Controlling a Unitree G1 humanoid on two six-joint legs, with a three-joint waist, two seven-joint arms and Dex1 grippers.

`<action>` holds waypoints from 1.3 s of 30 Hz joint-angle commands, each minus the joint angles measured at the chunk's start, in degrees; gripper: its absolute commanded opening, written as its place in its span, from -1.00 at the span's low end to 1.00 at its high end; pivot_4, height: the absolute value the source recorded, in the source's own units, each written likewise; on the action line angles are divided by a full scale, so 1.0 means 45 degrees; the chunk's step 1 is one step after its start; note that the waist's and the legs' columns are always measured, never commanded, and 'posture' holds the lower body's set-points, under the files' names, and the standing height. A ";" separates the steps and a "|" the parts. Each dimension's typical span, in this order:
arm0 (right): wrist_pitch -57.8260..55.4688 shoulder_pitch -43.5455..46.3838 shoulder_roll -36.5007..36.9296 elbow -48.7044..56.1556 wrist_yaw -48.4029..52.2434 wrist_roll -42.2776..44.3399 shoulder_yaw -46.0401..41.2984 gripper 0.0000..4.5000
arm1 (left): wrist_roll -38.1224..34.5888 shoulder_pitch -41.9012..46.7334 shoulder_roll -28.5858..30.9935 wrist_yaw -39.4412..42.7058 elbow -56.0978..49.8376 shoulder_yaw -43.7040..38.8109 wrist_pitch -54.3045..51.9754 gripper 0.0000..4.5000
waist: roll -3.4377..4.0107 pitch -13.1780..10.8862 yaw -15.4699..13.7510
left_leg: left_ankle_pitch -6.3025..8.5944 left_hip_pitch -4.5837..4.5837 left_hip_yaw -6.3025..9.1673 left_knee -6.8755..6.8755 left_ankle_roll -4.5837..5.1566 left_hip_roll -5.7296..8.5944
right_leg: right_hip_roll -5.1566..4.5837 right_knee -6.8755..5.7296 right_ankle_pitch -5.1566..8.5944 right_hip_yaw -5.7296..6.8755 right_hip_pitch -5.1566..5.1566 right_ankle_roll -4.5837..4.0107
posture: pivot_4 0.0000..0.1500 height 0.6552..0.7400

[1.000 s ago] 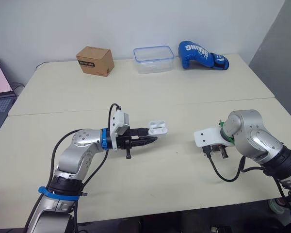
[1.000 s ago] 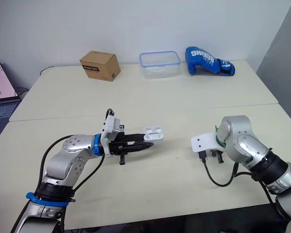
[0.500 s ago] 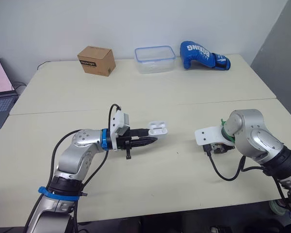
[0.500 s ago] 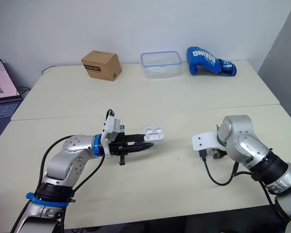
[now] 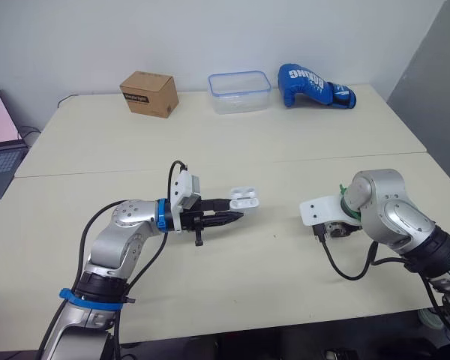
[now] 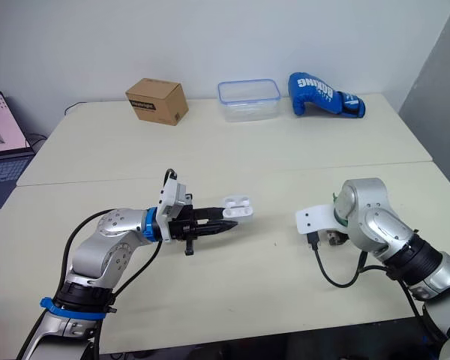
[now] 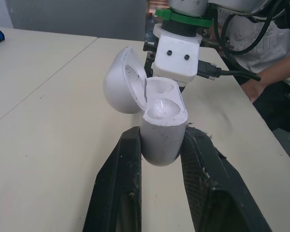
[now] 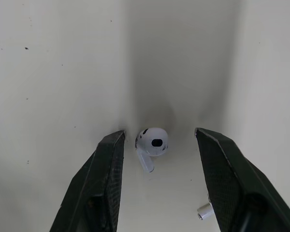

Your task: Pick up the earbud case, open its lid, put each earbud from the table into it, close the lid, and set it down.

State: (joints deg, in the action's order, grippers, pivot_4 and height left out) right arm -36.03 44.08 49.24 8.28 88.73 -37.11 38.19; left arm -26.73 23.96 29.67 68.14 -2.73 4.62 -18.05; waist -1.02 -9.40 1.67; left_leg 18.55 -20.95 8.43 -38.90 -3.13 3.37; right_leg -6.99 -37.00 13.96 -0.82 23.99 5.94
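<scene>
The small white glossy earbud case (image 7: 160, 133) is clamped between the two black fingers of my left hand (image 7: 162, 142). I hold it above the cream table (image 5: 285, 150) with its lid (image 7: 123, 82) swung back, so the open top is ready for loading. My right hand (image 8: 159, 135) points down at the table with its fingers spread either side of one white earbud (image 8: 152, 141), not touching it. I judge it is lined up for a pinch. The stem of a second earbud (image 8: 205, 210) lies just beside one finger.
</scene>
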 commanded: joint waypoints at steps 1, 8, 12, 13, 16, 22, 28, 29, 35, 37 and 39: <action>0.0142 -0.0063 -0.0026 -0.0010 0.0754 -0.0151 0.0278 -0.47 | -0.0045 0.0017 -0.0015 -0.0029 -0.0433 -0.0055 0.0288 -0.66 | -0.0006 0.0004 0.0001 | 0.0000 0.0000 0.0000 -0.0002 0.0000 0.0000 | 0.0000 -0.0001 0.0000 -0.0001 -0.0002 0.0000 | 1.00 0.78; 0.0161 -0.0098 0.0063 0.0113 0.0833 -0.0174 0.0357 -0.83 | -0.0029 0.0005 -0.0027 -0.0041 -0.0442 -0.0051 0.0304 -0.66 | -0.0007 0.0005 0.0014 | 0.0000 0.0008 -0.0004 -0.0005 0.0000 -0.0001 | 0.0002 -0.0002 -0.0001 -0.0005 -0.0008 0.0000 | 1.00 0.78; 0.0137 -0.0155 0.0189 0.0258 0.0837 -0.0056 0.0303 -0.83 | -0.0030 -0.0001 -0.0031 -0.0060 -0.0445 -0.0059 0.0301 -0.66 | -0.0007 0.0005 0.0009 | 0.0000 0.0008 -0.0001 -0.0005 0.0000 -0.0001 | 0.0002 -0.0003 -0.0001 -0.0003 -0.0008 0.0000 | 1.00 0.78; 0.0018 -0.0159 0.0332 0.0385 0.0837 0.0214 0.0174 -0.83 | -0.0048 -0.0002 -0.0036 -0.0071 -0.0438 -0.0075 0.0286 -0.66 | -0.0007 0.0005 0.0006 | 0.0000 0.0008 -0.0001 -0.0005 0.0000 -0.0001 | 0.0002 -0.0002 -0.0001 -0.0003 -0.0008 0.0000 | 1.00 0.78; -0.0552 -0.0323 0.0707 0.0811 0.0837 0.0947 -0.0619 -0.83 | -0.0138 -0.0025 -0.0112 -0.0129 -0.0334 -0.0181 0.0286 -0.66 | -0.0007 0.0004 -0.0001 | 0.0000 0.0003 -0.0001 -0.0002 0.0000 0.0002 | 0.0000 0.0002 0.0000 -0.0003 -0.0003 0.0000 | 1.00 0.78; -0.2622 -0.1126 0.1280 0.2021 0.0745 0.3202 -0.2936 -0.83 | -0.0229 0.0146 -0.0248 -0.0068 0.0145 -0.0320 0.0379 -0.66 | -0.0004 0.0001 -0.0034 | 0.0000 -0.0017 -0.0002 0.0002 0.0000 0.0004 | -0.0003 0.0005 -0.0001 -0.0003 0.0013 0.0000 | 1.00 0.78; -0.5870 -0.2327 0.0112 0.3687 -0.0812 0.6064 -0.5923 -0.83 | -0.0192 0.0726 -0.0511 0.0189 0.1267 -0.0328 0.0637 -0.66 | -0.0004 0.0002 -0.0046 | 0.0001 -0.0015 0.0003 0.0002 0.0001 0.0003 | -0.0002 0.0003 -0.0001 0.0000 0.0006 0.0000 | 1.00 0.78; -0.6235 -0.2497 -0.0139 0.3963 -0.1065 0.6461 -0.6288 -0.83 | -0.0171 0.0794 -0.0540 0.0243 0.1421 -0.0309 0.0694 -0.66 | -0.0004 0.0002 -0.0050 | 0.0001 -0.0014 0.0002 0.0001 0.0001 0.0003 | -0.0002 -0.0001 0.0000 -0.0001 0.0008 0.0000 | 1.00 0.78; -0.8299 -0.3660 -0.3451 0.6035 -0.3402 0.8970 -0.9198 -0.83 | -0.0009 0.1479 -0.0804 0.0802 0.2707 -0.0141 0.1193 -0.66 | -0.0004 0.0002 -0.0056 | 0.0000 -0.0016 0.0012 0.0002 0.0001 0.0005 | -0.0004 -0.0004 -0.0001 0.0004 0.0011 -0.0001 | 1.00 0.78; -0.8477 -0.3753 -0.4741 0.6491 -0.4366 0.9588 -1.0042 -0.83 | 0.0045 0.1629 -0.0852 0.0964 0.2963 -0.0107 0.1295 -0.66 | -0.0003 0.0002 -0.0043 | 0.0000 -0.0014 0.0013 0.0000 0.0001 0.0008 | -0.0004 -0.0012 -0.0002 0.0000 0.0012 -0.0002 | 1.00 0.78; -0.8551 -0.3807 -0.5951 0.6933 -0.5342 1.0153 -1.0628 -0.83 | 0.0102 0.1762 -0.0860 0.1136 0.3199 -0.0096 0.1388 -0.66 | -0.0002 0.0002 -0.0032 | 0.0000 -0.0013 0.0020 -0.0001 0.0000 0.0008 | -0.0003 -0.0012 -0.0002 0.0005 0.0011 -0.0002 | 1.00 0.78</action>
State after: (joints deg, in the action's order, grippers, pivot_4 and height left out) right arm -74.17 26.88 23.60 36.45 67.74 6.15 -6.77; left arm -26.26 30.68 25.97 72.24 11.79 4.43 -13.02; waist -1.03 -9.39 1.52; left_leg 18.55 -21.00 8.52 -38.90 -3.13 3.41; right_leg -7.00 -37.06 13.96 -0.80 24.05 5.93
